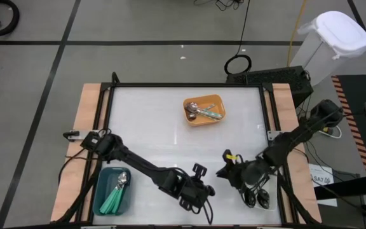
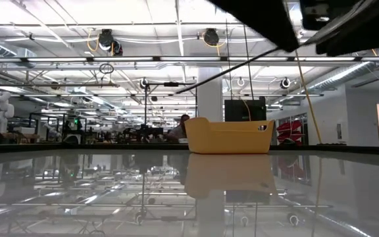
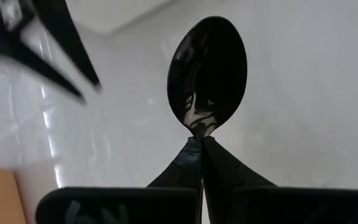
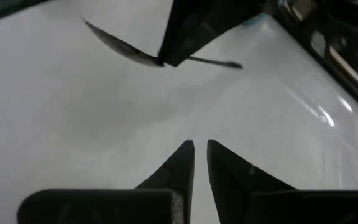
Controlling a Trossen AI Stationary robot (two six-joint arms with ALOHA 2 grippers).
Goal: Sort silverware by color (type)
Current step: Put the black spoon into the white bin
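Observation:
My left gripper [image 3: 201,140] hangs over the near middle of the table [image 1: 205,191], shut on a shiny black spoon [image 3: 207,71]. The same spoon [image 4: 120,45] shows in the right wrist view, clear of the white table top. My right gripper [image 4: 200,148] hovers just to the right of it [image 1: 224,172]. Its fingertips stand a narrow gap apart with nothing between them. More silverware lies in the trays. My left gripper pinches the black spoon at its neck [image 3: 199,127], where the bowl meets the handle, between its two fingertips. The fingers come slanting down from above and lie across the spoon. The bowl juts out on one side and the handle [image 4: 219,62] on the other, lifted clear.
An orange tray [image 1: 218,102] at the far middle holds a few spoons. A teal tray [image 1: 101,194] at the near left holds teal-handled spoons. Black spoons [image 1: 259,197] lie at the near right, under my right arm. A white bin [image 1: 335,38] stands beyond the far right corner.

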